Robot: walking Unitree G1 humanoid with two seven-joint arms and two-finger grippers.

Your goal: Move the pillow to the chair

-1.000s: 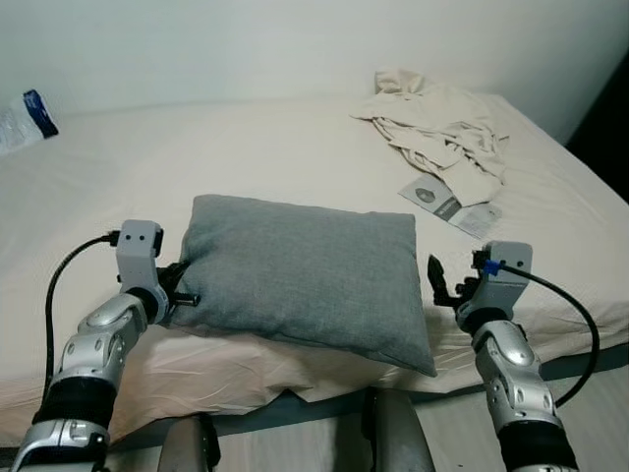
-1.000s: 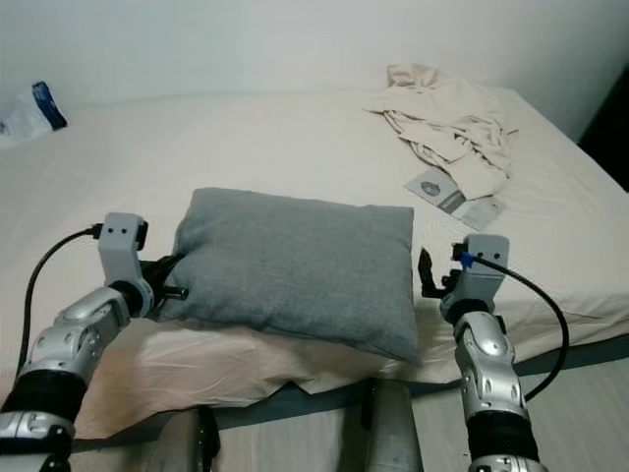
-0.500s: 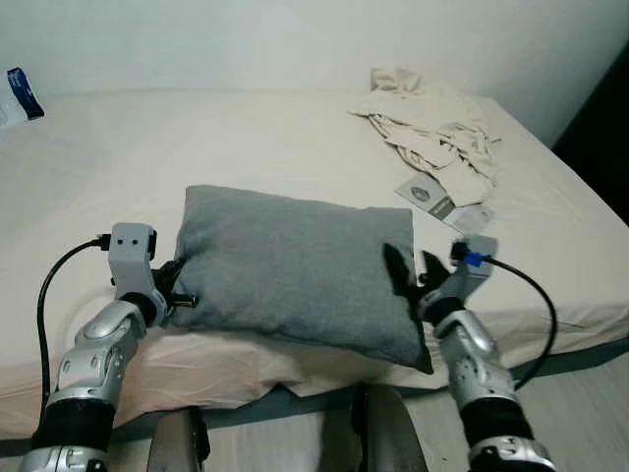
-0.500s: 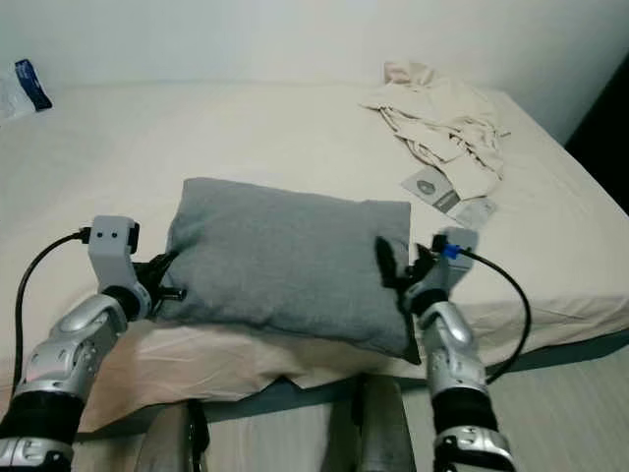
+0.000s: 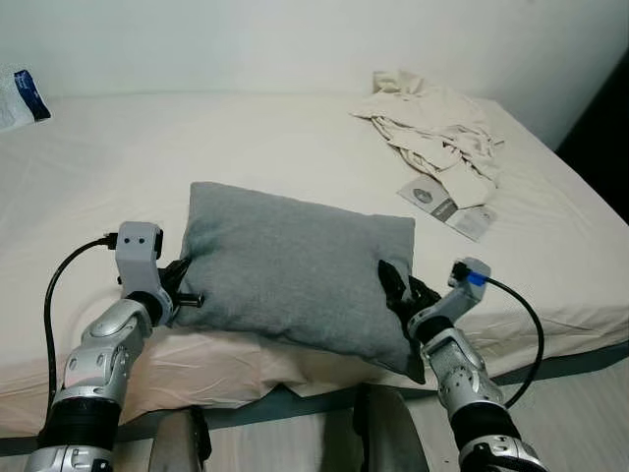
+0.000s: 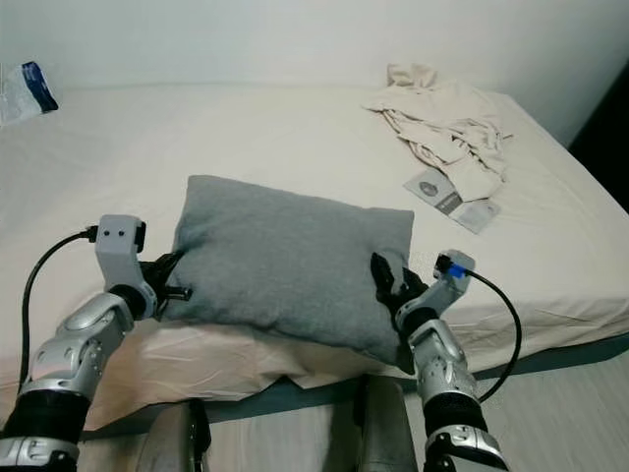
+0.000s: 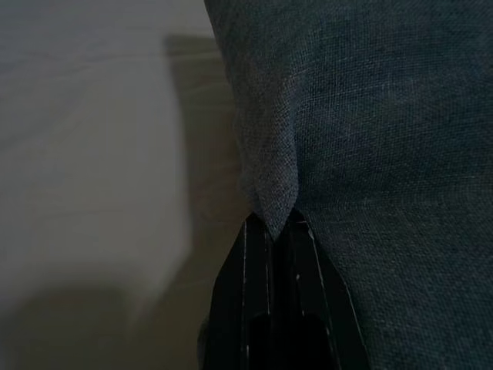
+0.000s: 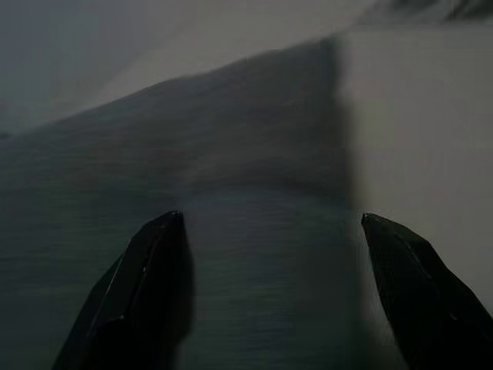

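Left eye view: the pillow (image 5: 295, 280) lies on the bed (image 5: 246, 147), at its near edge, between the two arms. The left gripper (image 5: 182, 292) is at the pillow's left edge, fingers pressed against the fabric. The right gripper (image 5: 398, 290) is at the middle of the pillow's right edge; one black finger lies over the top face of the pillow, the other is at the pillow's side. Beyond the right gripper, well apart, lie a heap of cloth (image 5: 437, 133) and two cards (image 5: 447, 208). A blue-and-white packet (image 5: 20, 98) lies far beyond the left gripper, at the bed's far left.

Right eye view: same layout. The right gripper reaches onto the pillow's right end, its fingers spread over the middle of the edge.

Left wrist view: the left gripper (image 7: 275, 231) is closed narrow, and a pinched fold of the pillow's grey fabric sits between its fingertips. Bed sheet lies to one side of the fold.

Right wrist view: the right gripper (image 8: 269, 239) is spread wide. The pillow's grey surface lies between its fingers (image 8: 154, 262) and ahead of them. The picture is dim and blurred; contact cannot be told here.
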